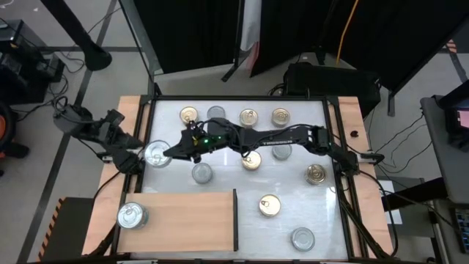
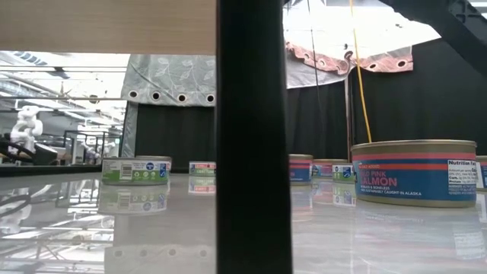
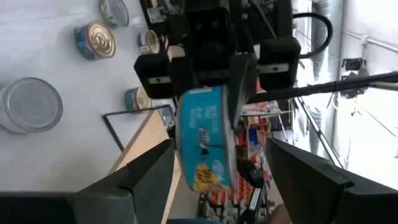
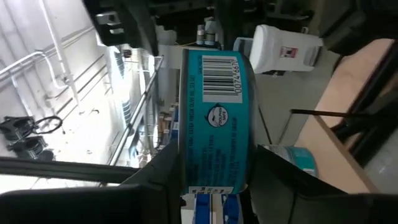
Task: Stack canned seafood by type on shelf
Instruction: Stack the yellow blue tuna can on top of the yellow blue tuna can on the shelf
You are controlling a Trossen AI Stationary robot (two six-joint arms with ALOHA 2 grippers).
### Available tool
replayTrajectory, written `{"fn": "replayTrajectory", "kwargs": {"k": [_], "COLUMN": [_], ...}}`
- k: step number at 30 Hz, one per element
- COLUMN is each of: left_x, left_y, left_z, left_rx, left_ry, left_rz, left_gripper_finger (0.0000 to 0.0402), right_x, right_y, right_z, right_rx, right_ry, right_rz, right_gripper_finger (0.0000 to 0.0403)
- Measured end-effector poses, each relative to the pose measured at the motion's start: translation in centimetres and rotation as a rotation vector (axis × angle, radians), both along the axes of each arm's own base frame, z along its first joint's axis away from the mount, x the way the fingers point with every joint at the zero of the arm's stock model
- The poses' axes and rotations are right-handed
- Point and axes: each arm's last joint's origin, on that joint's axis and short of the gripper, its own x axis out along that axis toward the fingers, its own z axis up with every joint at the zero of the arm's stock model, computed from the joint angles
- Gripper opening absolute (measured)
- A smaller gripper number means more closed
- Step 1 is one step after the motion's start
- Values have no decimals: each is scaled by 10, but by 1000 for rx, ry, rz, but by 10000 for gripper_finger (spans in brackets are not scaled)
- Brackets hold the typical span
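Note:
My right gripper point(image 1: 170, 152) reaches level across the table from its right side and is shut on a teal-labelled tin of canned seafood point(image 4: 214, 118) with a silver lid point(image 1: 154, 154). The tin hangs above the table's left part. My left gripper point(image 1: 138, 160) faces it from the left, open. Its two fingers point(image 3: 149, 177) stand on either side of the tin point(image 3: 205, 137) without touching it. The shelf point(image 1: 187, 220), a light-brown board, lies at the near left. One silver-lidded tin point(image 1: 132, 215) rests on its left end. My right gripper pinches the tin between its two fingers by its two flat faces, one finger on the lid point(image 1: 164, 152) and one underneath. In its wrist view the fingers point(image 4: 163, 177) flank the tin's rims point(image 4: 184, 149). They come level from the table's right. The tin hangs level, lid up, clear of the table.
Several more tins stand on the white tabletop: a row at the far edge point(image 1: 249, 116), some in the middle point(image 1: 251, 160) and others at the near right point(image 1: 269, 206). The shelf's dark edge point(image 1: 235, 218) borders them. A salmon tin point(image 2: 415, 171) stands close in the low view.

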Motion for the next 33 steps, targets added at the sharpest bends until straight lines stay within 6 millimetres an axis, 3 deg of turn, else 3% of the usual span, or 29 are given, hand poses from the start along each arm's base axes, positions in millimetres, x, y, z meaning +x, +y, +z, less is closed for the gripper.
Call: {"fn": "replayTrajectory", "kwargs": {"k": [9,17,29,33], "left_x": [23,27,40,38], "left_y": [-19,-24,-35,-34], "left_z": [2,7,7,7], "left_rx": [61,49,65,70], "left_ry": [76,48,84,78], "left_rz": [-18,-78,-99,-116], "left_gripper_finger": [260,255,156,149], "right_x": [0,0,0,0], "right_y": [-1,0,1,1], "right_z": [-1,0,0,0], "right_rx": [-34,-112,-185,-204], "right_ry": [-9,-37,-61,-66], "right_rz": [-8,-4,-4,-5], "right_gripper_finger": [130,130,130,131]}}
